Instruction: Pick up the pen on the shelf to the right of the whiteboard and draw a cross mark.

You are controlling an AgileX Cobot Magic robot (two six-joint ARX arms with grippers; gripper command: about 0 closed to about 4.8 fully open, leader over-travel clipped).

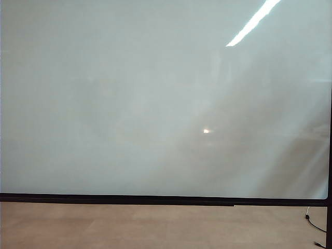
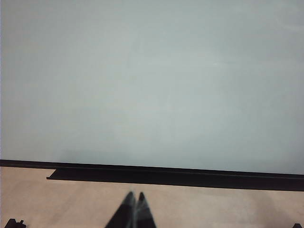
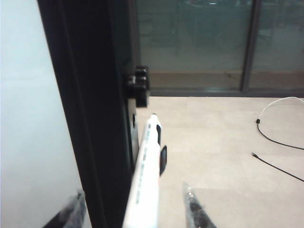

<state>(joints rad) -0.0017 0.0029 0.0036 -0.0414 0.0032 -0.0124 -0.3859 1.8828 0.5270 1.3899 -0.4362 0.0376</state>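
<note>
A: Exterior view first. What have you got?

B: The whiteboard (image 1: 155, 104) fills nearly all of it, glossy, with a strip light reflected at the upper right and a small bright spot near the middle. Its surface is bare; you have no cross mark drawn. A black frame edge runs along the bottom, the floor (image 1: 129, 228) lies below it, and a cable (image 1: 314, 224) sits at the lower right. Neither arm shows here.

A: Left side?

B: Your left gripper (image 2: 135, 195) sits low in its wrist view, pointed at the whiteboard (image 2: 152, 80), well apart from it. The two dark fingertips meet at a point, so the fingers are together with nothing between them.

A: And the right?

B: Your right gripper (image 3: 135, 199) is at the board's right edge, beside the black frame (image 3: 90, 95). Its fingers (image 3: 192, 209) are about half open, one on each side of the pen (image 3: 145, 175). The pen lies lengthwise between them, just beside the frame, its dark tip pointing away from the camera toward a black bracket (image 3: 138, 85). The fingers are not closed on the pen; I cannot tell whether either touches it. Beyond it you see floor, cables (image 3: 275, 137) and glass doors (image 3: 213, 42).
</note>
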